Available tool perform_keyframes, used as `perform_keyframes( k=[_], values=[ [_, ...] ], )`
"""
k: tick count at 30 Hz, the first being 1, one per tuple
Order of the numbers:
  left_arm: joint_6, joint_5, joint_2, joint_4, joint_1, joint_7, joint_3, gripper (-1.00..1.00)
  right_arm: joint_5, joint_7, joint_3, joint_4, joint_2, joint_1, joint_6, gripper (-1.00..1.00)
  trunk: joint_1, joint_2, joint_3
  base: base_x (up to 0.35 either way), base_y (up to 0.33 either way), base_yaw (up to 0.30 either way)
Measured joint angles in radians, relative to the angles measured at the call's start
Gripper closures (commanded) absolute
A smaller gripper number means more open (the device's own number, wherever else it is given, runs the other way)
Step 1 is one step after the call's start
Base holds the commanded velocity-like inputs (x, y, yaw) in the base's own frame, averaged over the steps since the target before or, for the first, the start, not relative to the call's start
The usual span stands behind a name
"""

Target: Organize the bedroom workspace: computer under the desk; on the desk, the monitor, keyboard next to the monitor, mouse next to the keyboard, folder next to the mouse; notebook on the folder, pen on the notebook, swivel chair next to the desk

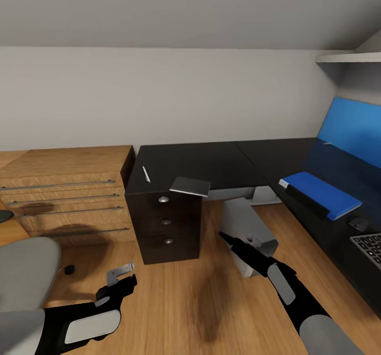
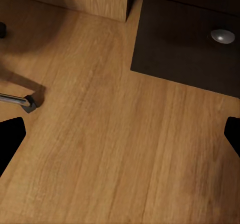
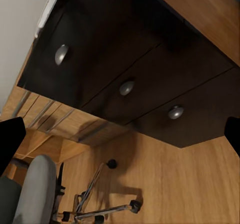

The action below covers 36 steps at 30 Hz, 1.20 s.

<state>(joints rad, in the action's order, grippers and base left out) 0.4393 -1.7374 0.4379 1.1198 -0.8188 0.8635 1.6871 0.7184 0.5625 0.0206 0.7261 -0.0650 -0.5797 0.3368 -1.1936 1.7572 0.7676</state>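
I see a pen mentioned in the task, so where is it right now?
In the head view the pen lies on the desk, near its left end above the drawers, just left of the notebook.

Glossy black desk (image 1: 211, 162) top, light wood-grain floor (image 1: 174, 291), grey fabric swivel chair (image 1: 24, 270), silver knobs (image 1: 163, 199)

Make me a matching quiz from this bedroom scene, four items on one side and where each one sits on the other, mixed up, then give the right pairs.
Things:
1. pen
2. notebook
3. folder
4. computer

Places:
A. on the floor under the desk
B. overhanging the desk edge above the drawers
C. on the desk wing in front of the blue back panel
D. on the desktop near its end by the dresser

Pairs: 1-D, 2-B, 3-C, 4-A
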Motion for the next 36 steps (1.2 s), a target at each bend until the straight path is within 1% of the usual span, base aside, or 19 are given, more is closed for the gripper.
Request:
perform_keyframes(
  k=[5,7,10,11,12,16,18,21,28,36],
  values=[
    [0.0,0.0,-0.001,0.0,0.0,0.0,0.0,-1.0,0.013,0.042,-0.001,0.002,0.001,0.0,0.057,-1.0,-0.019,0.035,0.016,0.0,0.0,0.0],
    [0.0,-0.001,-0.002,0.0,0.0,0.001,0.001,-1.0,0.036,0.059,-0.002,0.002,0.001,0.0,0.084,-1.0,-0.027,0.049,0.022,0.0,0.0,0.0],
    [0.001,-0.001,-0.002,0.0,0.0,0.001,0.001,-1.0,0.069,0.068,-0.002,0.002,0.001,-0.001,0.101,-1.0,-0.027,0.049,0.022,0.0,0.0,0.0],
    [0.001,0.0,-0.003,0.0,0.0,0.001,0.001,-1.0,0.092,0.072,-0.001,0.002,0.001,0.0,0.107,-1.0,-0.027,0.049,0.022,0.0,0.0,0.0],
    [0.001,0.0,-0.003,0.0,0.0,0.001,0.001,-1.0,0.103,0.074,-0.001,0.002,0.001,0.0,0.109,-1.0,-0.027,0.049,0.022,0.0,0.0,0.0],
    [0.002,-0.001,-0.005,0.0,0.0,0.003,0.005,-1.0,0.139,0.079,-0.001,0.003,0.002,0.0,0.115,-1.0,-0.027,0.049,0.022,0.0,0.0,0.0],
    [0.003,-0.002,-0.005,-0.003,0.0,0.004,0.006,-1.0,0.148,0.08,0.0,0.007,0.003,0.0,0.117,-1.0,-0.027,0.049,0.022,0.003,0.0,0.0],
    [0.004,-0.002,-0.006,-0.017,0.0,0.004,0.008,-1.0,0.154,0.081,0.0,0.013,0.005,0.0,0.118,-1.0,-0.027,0.049,0.022,0.098,0.0,0.0],
    [0.004,-0.002,-0.007,-0.033,0.0,-0.006,0.009,-1.0,0.158,0.082,0.003,0.021,0.011,0.0,0.117,-1.0,-0.027,0.049,0.022,0.223,0.0,0.0],
    [0.006,-0.001,-0.01,-0.036,0.0,-0.011,0.009,-1.0,0.158,0.082,0.003,0.047,0.018,0.003,0.112,-1.0,-0.027,0.049,0.022,0.084,0.002,0.0]
  ],
)
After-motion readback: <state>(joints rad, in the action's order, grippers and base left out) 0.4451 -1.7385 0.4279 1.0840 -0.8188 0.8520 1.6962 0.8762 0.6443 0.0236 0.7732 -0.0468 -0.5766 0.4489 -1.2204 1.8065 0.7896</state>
